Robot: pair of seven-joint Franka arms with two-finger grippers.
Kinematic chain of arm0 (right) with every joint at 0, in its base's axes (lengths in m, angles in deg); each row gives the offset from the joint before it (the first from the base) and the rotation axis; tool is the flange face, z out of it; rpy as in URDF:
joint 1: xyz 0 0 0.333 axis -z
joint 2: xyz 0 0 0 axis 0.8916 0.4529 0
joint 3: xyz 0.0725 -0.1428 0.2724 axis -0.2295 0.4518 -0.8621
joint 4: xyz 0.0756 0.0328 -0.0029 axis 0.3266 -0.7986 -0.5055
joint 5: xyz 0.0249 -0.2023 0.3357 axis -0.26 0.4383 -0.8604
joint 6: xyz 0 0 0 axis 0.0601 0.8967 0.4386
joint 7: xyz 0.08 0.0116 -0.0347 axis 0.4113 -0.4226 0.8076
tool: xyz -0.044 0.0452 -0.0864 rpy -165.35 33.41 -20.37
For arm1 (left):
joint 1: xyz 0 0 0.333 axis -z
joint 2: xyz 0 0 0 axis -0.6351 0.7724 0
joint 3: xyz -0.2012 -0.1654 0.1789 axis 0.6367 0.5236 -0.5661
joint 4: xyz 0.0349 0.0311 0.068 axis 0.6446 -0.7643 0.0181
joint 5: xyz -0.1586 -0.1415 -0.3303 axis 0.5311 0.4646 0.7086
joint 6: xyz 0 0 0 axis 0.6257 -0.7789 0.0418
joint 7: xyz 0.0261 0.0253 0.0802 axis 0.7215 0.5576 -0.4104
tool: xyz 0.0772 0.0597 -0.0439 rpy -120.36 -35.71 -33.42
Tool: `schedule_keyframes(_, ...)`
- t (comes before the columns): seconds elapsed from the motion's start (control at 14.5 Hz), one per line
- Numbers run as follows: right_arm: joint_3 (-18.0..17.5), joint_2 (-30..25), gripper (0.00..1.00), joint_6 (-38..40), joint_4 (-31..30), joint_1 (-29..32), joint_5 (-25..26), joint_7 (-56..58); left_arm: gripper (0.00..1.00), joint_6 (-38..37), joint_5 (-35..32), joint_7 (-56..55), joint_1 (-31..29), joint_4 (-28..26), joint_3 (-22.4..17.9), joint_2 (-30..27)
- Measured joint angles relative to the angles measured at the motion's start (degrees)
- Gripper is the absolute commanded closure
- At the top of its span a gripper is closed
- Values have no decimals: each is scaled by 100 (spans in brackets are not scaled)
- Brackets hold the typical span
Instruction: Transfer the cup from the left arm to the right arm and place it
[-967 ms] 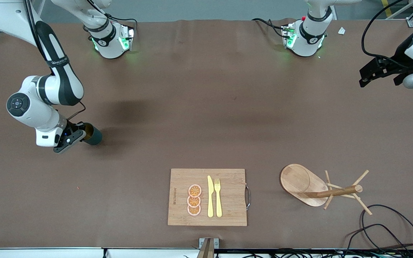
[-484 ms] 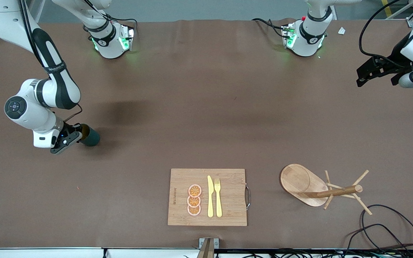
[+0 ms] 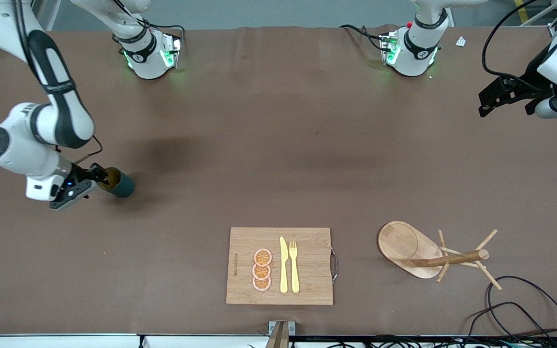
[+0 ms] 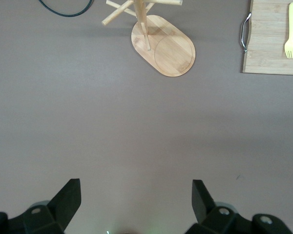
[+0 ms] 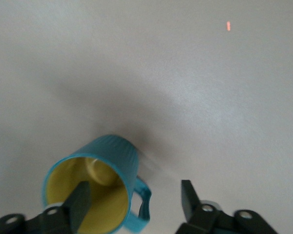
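The teal-green cup (image 3: 120, 184) with an ochre inside stands on the brown table toward the right arm's end. My right gripper (image 3: 92, 181) is open at the cup's rim. In the right wrist view the cup (image 5: 112, 152) shows with its handle (image 5: 142, 207) between my right gripper's (image 5: 134, 201) spread fingers: one finger (image 5: 79, 202) is over the cup's mouth, the other clear of the handle. My left gripper (image 3: 503, 102) is open and empty, held high over the left arm's end of the table, waiting; it also shows in the left wrist view (image 4: 136, 201).
A bamboo cutting board (image 3: 307, 285) with three orange slices (image 3: 262, 270), a yellow knife (image 3: 284, 265) and a fork (image 3: 294, 266) lies near the front camera. A wooden mug tree (image 3: 421, 251) stands beside it toward the left arm's end. Black cables (image 3: 515, 304) lie at that corner.
My right arm has drawn back toward its end of the table. Its fingers have opened off the cup, which stays on the table almost where it was. The left arm barely moved.
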Motion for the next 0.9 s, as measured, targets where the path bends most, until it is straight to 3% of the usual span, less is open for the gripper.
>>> schedule_keyframes(0.28,5,-242,0,1801,1069,295,-210,-1057,0,0,0,0,0,-1,1,1)
schedule_keyframes(0.62,-116,-905,0,2809,1481,252,-156,-2868,0,0,0,0,0,-3,1,3)
schedule_keyframes(0.9,-139,-1148,0,4166,2400,107,-79,-3710,0,0,0,0,0,-3,2,3)
